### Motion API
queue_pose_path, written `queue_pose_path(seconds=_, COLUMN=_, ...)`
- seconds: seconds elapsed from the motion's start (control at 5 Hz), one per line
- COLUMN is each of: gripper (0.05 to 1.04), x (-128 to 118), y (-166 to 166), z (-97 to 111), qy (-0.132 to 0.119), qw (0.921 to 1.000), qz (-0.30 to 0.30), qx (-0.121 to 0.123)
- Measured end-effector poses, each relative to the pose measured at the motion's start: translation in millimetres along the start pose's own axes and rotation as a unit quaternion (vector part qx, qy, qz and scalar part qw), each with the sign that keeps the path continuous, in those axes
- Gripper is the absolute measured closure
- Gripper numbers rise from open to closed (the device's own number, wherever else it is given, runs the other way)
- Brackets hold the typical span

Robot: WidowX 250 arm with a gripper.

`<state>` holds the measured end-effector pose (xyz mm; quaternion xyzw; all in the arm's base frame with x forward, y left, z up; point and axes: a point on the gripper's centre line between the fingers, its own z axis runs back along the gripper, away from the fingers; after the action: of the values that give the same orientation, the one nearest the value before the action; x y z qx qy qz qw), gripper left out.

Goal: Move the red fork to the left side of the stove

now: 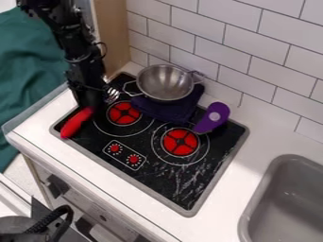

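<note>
The black gripper hangs down at the left side of the stove, over the middle of the red fork. The fork's red handle lies slanted at the stove's left edge, its rounded end toward the front-left corner. On the other side of the gripper, metal tines stick out toward the pan, left of the back burner. The gripper hides the part between handle and tines, and whether it holds the fork cannot be made out.
A metal pan stands at the stove's back on a dark purple cloth. Right of the cloth lies a purple utensil. A grey sink is at the lower right, and a tiled wall runs behind.
</note>
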<state>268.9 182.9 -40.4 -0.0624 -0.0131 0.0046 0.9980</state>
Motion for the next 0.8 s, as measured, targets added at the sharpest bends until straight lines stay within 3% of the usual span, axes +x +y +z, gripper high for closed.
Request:
queue_pose_path(seconds=0.2, gripper=0.154, x=-4, y=-1, z=10, qy=-0.007, qw=0.9998, qz=0.004, qx=0.017)
queue_pose_path(seconds=0.4, gripper=0.070, x=-5, y=-4, z=39, qy=-0.037, qw=0.9982, qz=0.016, qx=0.044)
queue_pose_path(seconds=0.6, gripper=0.075, x=-6, y=-12, z=66, qy=-0.047, qw=0.9956, qz=0.026, qx=0.077)
queue_pose_path(seconds=0.8, gripper=0.075, x=-7, y=-22, z=77, qy=-0.052, qw=0.9940, qz=0.035, qx=0.089)
